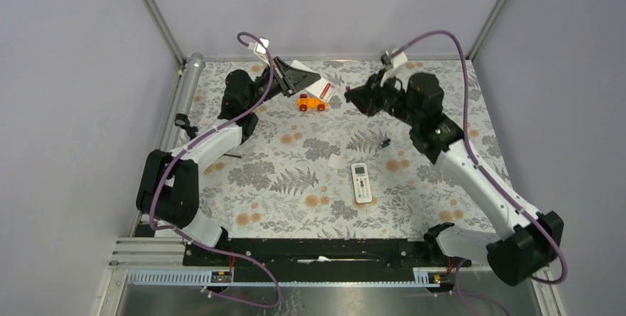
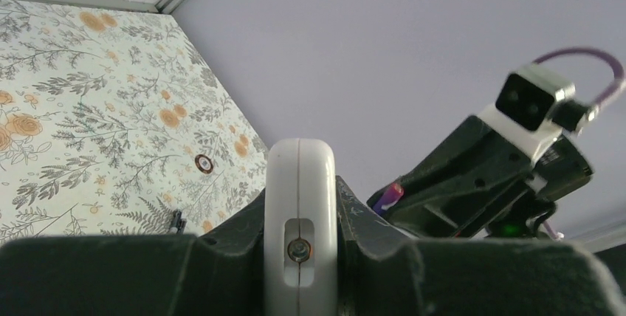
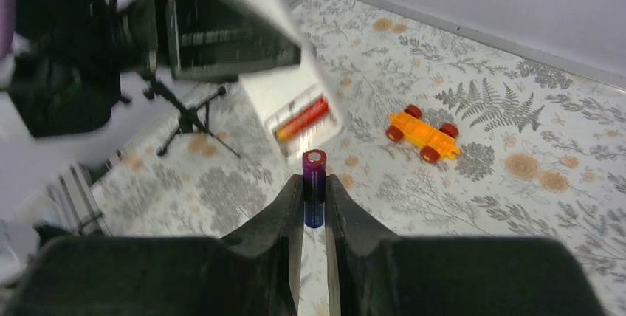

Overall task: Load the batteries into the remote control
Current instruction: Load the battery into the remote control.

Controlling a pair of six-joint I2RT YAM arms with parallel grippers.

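My left gripper (image 1: 299, 78) is shut on the remote control (image 1: 316, 84) and holds it up over the far middle of the table. In the left wrist view its white edge (image 2: 299, 183) stands clamped between my fingers (image 2: 229, 235). Its open battery bay (image 3: 299, 113) faces my right gripper, and one red battery (image 3: 301, 119) lies in the bay. My right gripper (image 3: 315, 183) is shut on the other battery (image 3: 314, 176), red at the tip and blue below. It hangs a short way right of the remote (image 1: 354, 97).
An orange toy car (image 1: 311, 103) sits on the floral cloth just under the remote. A white remote with a pale green screen (image 1: 361, 182) lies near the middle. A tiny black piece (image 1: 384, 142) lies right of centre, and a small black ring (image 2: 204, 163) rests on the cloth.
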